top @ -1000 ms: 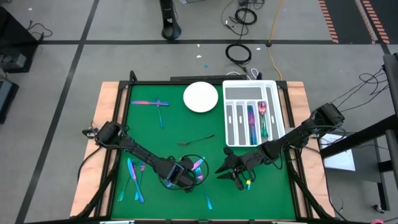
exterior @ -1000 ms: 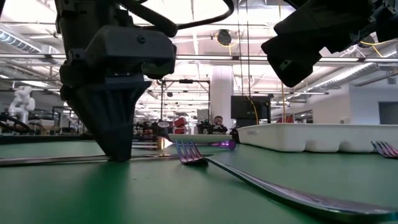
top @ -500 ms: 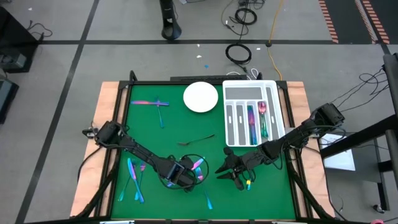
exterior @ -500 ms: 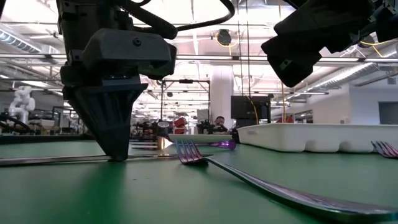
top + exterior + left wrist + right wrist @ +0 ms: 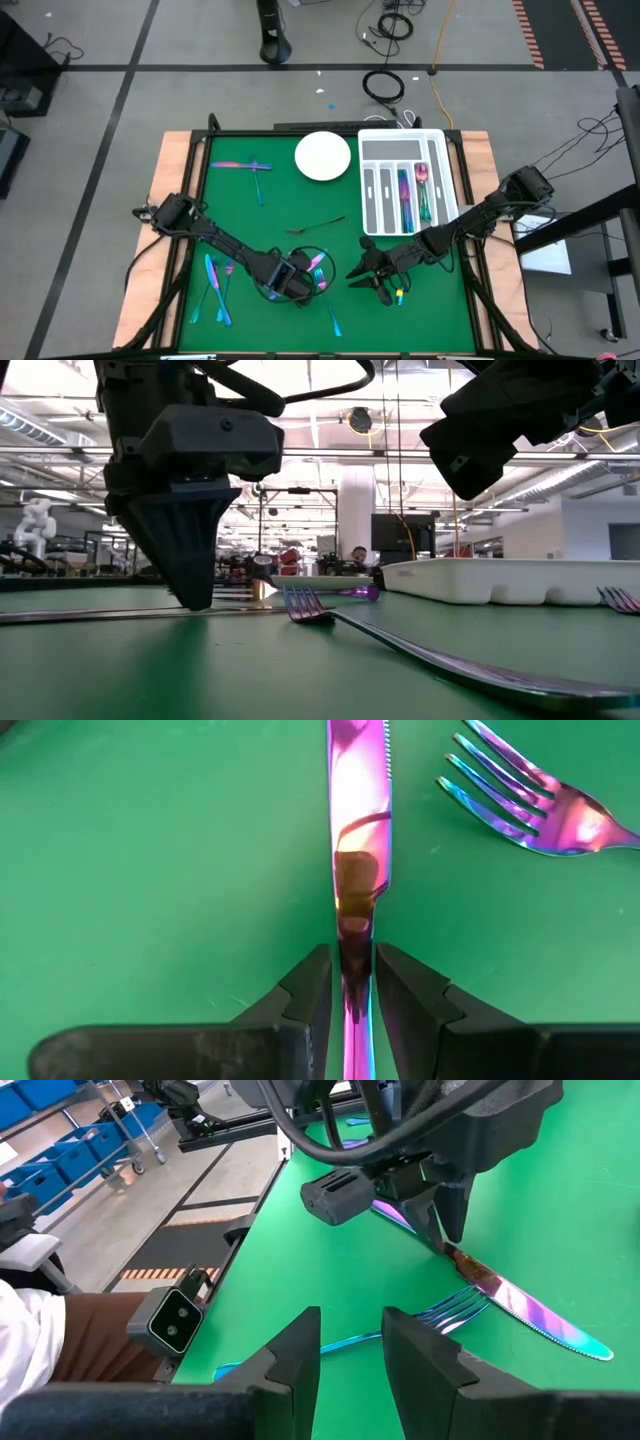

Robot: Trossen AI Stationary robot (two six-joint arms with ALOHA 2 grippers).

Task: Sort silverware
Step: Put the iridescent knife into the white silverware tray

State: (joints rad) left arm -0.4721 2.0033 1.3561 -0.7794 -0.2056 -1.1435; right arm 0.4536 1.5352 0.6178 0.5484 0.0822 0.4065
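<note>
Green-matted counter (image 5: pixel 240 215) on a plywood base, standing on a grey floor crossed by dark tape lines, with coiled cables beyond the far edge. White slotted tray (image 5: pixel 372 150) at the far right corner of the mat, a few iridescent pieces lying in its slots; white round plate (image 5: pixel 322 157) just beside the tray. Rest of the silverware scattered away from the tray: two pieces (image 5: pixel 243 166) left of the plate, a dark fork (image 5: pixel 316 223) toward mid-mat, a cluster (image 5: pixel 215 285) well apart near the opposite front corner. Left end effector (image 5: pixel 350 982) low on the mat, well in front of the tray, fingers part open around a knife (image 5: pixel 358 820) lying flat, a fork (image 5: pixel 535 805) just beside it. Right end effector (image 5: pixel 350 1330) hovering in front of the tray, fingers apart, holding nothing. Behind the counter, a large open hall with ceiling lights, racks and shelves.
</note>
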